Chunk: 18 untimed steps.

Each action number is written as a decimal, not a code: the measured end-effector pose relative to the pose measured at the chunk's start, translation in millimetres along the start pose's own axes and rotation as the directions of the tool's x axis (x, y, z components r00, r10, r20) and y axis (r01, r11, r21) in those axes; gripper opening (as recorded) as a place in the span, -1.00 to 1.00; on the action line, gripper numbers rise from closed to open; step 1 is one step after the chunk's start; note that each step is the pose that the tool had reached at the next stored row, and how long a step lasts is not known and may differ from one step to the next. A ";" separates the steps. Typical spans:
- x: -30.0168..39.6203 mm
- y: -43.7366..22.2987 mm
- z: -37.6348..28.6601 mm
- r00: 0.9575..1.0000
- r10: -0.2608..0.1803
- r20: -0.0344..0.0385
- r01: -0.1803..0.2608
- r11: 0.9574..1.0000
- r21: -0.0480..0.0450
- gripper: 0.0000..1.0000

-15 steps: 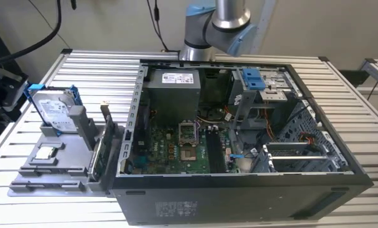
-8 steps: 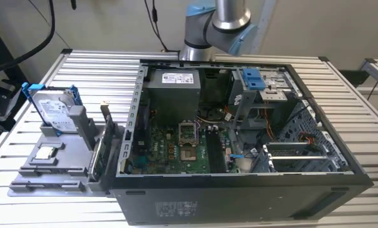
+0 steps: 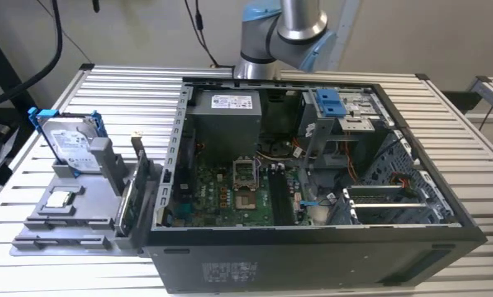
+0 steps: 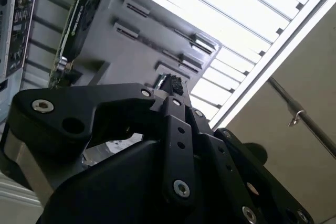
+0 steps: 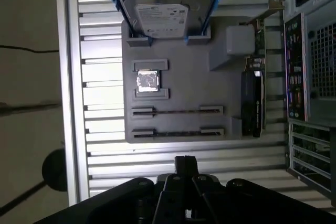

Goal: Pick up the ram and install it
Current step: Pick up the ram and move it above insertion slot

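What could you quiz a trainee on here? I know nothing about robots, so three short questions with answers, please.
1. True or false: the computer case lies open, with its green motherboard showing.
2. What stands in the grey tray between blue rails? A) hard drive B) keyboard C) fan
3. Short answer: in the first wrist view, which item on the tray lies farthest from the tool?

Key: 1 true. 2 A. 3 the hard drive.
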State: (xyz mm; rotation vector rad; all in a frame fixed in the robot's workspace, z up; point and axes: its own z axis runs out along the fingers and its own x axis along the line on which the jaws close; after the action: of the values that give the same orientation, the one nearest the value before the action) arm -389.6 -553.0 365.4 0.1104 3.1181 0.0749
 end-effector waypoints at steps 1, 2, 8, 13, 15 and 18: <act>0.0 -0.5 0.1 1.000 0.000 0.000 0.000 1.000 0.000 -0.79; 0.0 -0.4 0.1 1.000 0.000 0.000 0.000 1.000 0.000 -0.79; 0.0 -0.5 0.2 1.000 0.000 0.000 0.000 1.000 0.000 -0.79; 0.2 -0.5 0.1 1.000 0.000 0.000 0.000 1.000 0.000 -0.79; 0.3 -0.5 0.1 1.000 -0.004 0.000 0.004 1.000 0.000 -0.79; 0.3 -0.6 0.2 1.000 -0.020 -0.001 0.020 1.000 0.001 -0.79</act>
State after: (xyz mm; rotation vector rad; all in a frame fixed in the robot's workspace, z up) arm -390.0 -553.5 365.2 0.0789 3.1195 0.0735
